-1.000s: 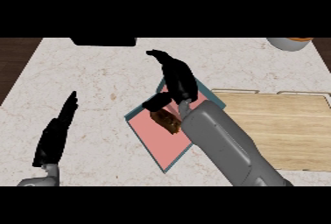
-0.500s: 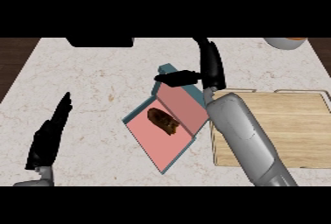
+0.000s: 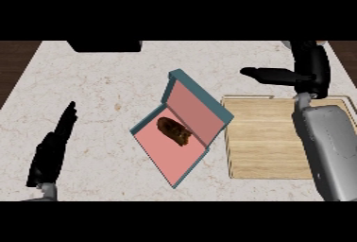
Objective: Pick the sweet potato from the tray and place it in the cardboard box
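Centrally, a knobbly brown sweet potato (image 3: 175,131) lies in the pink, teal-rimmed cardboard box; right hand (image 3: 309,66) upper right, fingers relaxed, empty; left hand (image 3: 52,147) straight-fingered at lower left.

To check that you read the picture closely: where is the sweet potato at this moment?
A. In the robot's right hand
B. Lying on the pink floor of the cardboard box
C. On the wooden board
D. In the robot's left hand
B: the sweet potato lies on the pink floor of the cardboard box, with neither the right hand nor the left hand touching it.
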Controlling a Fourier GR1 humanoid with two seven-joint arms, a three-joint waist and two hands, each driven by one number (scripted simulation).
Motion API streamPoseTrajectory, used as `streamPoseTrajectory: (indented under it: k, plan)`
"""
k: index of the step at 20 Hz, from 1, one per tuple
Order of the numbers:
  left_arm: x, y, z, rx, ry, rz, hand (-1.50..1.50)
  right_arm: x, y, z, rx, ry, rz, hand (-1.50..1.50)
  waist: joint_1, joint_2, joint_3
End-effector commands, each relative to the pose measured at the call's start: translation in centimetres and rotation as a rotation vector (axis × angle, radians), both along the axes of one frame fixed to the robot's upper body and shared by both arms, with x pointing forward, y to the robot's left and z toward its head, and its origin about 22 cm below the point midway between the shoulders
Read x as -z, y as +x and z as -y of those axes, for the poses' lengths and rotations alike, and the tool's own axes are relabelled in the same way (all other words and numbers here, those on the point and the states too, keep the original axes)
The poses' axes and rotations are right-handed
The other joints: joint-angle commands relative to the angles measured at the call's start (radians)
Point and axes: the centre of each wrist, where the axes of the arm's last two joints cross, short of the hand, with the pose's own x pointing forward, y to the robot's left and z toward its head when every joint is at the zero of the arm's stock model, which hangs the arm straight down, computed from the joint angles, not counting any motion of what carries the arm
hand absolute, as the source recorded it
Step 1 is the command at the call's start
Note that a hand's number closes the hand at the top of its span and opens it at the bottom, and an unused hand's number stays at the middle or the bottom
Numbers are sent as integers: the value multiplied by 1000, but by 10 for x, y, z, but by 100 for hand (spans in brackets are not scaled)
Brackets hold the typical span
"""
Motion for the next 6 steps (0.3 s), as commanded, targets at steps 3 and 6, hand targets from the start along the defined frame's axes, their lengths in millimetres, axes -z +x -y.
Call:
streamPoseTrajectory:
  k: [3, 6]
  plan:
    - [5, 3, 10, 7, -13, 0, 0, -32, -23, 98, -15, 8, 47, -150, -4, 0, -1]
    - [-5, 10, -11, -8, 12, 15, 0, -8, -39, 147, -32, -21, 22, -150, 1, 2, 0]
